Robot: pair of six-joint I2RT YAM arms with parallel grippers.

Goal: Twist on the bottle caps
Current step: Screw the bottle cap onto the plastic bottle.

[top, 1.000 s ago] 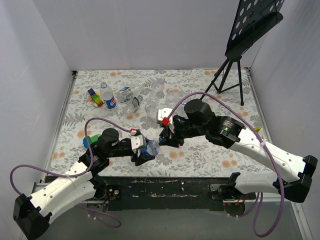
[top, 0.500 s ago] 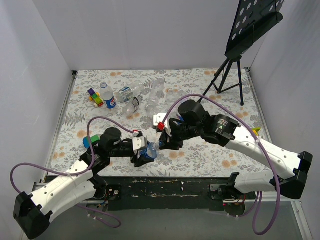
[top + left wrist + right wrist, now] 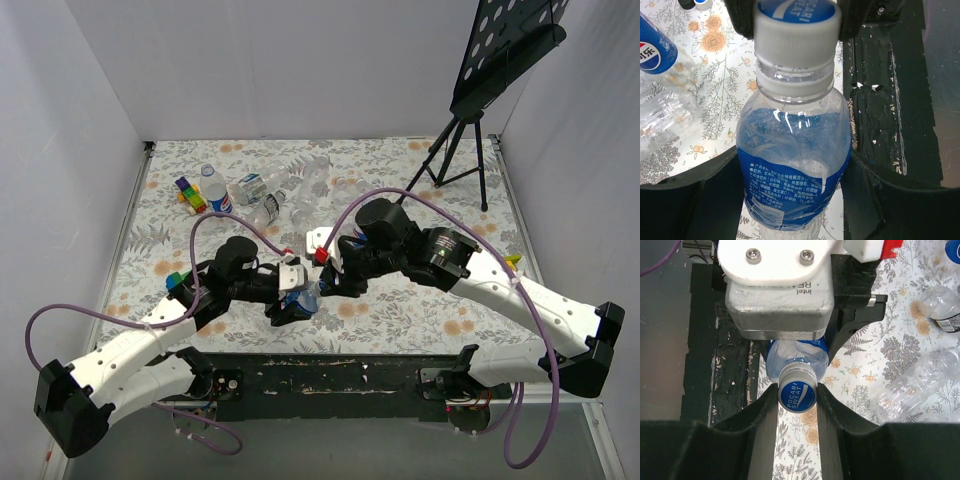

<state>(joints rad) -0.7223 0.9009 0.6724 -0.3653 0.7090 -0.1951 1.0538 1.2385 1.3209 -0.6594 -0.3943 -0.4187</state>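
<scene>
A clear bottle [image 3: 792, 165] with a blue label band is held off the table, between the two arms in the top view [image 3: 303, 297]. My left gripper [image 3: 790, 200] is shut on its body, one finger on each side of the label. A white-sided cap with a blue top [image 3: 798, 395] sits on the bottle's neck. My right gripper [image 3: 797, 401] is shut on that cap, its pads [image 3: 771, 405] pressing both sides. In the left wrist view the cap [image 3: 796, 25] sits at the top, between the right fingers.
More bottles lie and stand at the back left: a Pepsi-labelled one [image 3: 216, 192] and several clear ones [image 3: 290, 190]. Toy blocks [image 3: 188, 192] sit beside them. A green-and-blue toy [image 3: 178, 282] lies by my left arm. A black tripod stand [image 3: 455, 150] is at the back right.
The right arm has tilted its gripper a little. The left arm has tilted its gripper a little too. Both grips are unchanged.
</scene>
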